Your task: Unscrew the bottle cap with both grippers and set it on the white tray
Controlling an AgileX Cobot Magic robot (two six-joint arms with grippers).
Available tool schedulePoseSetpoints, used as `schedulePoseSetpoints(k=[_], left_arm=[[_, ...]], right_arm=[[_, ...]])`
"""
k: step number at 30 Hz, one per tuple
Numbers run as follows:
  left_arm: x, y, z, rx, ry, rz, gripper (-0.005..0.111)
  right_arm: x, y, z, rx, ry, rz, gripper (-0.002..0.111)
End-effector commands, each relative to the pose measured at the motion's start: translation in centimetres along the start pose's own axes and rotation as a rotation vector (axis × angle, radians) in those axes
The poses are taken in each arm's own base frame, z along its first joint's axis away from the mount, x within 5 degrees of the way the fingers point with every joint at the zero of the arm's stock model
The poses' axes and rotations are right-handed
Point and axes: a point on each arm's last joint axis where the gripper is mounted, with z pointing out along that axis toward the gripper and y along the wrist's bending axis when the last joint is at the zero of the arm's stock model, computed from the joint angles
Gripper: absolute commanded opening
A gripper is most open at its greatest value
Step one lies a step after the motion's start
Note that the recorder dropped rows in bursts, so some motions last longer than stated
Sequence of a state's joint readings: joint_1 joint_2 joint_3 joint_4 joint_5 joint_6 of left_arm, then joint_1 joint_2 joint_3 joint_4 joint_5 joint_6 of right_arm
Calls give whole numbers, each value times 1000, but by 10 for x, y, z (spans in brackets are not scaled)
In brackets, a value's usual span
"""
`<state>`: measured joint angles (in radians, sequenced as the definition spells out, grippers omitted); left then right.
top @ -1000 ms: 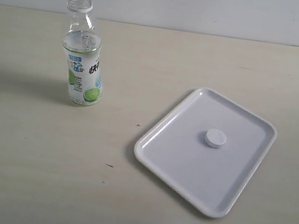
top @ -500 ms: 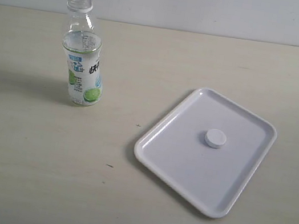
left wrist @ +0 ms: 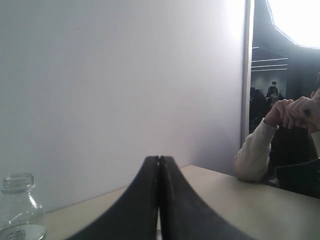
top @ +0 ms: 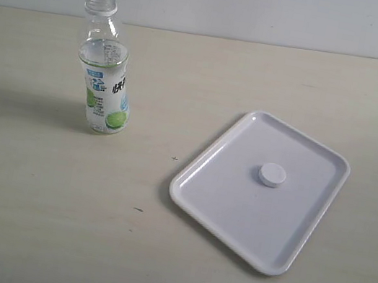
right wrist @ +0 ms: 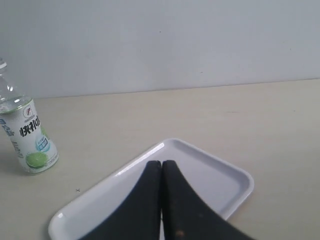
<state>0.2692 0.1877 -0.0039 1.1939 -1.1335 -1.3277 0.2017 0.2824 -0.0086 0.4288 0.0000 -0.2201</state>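
Bottle cap (top: pixel 272 174), small, round and white, is lying flat on the white tray (top: pixel 203 188), near the tray's middle and clear of its raised rim. The tray is sitting at an angle on the pale bench (top: pixel 50 220), toward the right of the exterior view. The bottle (top: pixel 105 75), clear plastic with a label showing a green lime, is standing upright with its neck open, well apart from the tray on the left.

The left gripper (left wrist: pixel 159 159) is pointing across the bench toward a plain white wall. Its two black fingers (left wrist: pixel 145 195) are pressing together with nothing between them, and the bottle's open neck is showing off to one side in the left wrist view. A person's hand (left wrist: pixel 292 112) and pale sleeve are showing past the wall's edge.

The right gripper (right wrist: pixel 161 162) is pointing toward the tray. Its black fingers (right wrist: pixel 145 200) are likewise pressing together, holding nothing, with the bottle standing farther off.
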Motion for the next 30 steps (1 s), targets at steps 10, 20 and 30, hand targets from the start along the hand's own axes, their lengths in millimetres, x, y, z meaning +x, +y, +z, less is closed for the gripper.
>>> schedulePoseSetpoints(k=[10,20,30], left_arm=[[1,0,-1,-1,-2,-9,0],[1,0,-1,-1,-2,-9,0],[1,0,0,1,1,-16,0]], right_arm=[[1,-1,0,4,-2,42,0],[-2,-1,0,11,-32,-26,0],[-7,-2,-22,42,-198,-49,0]])
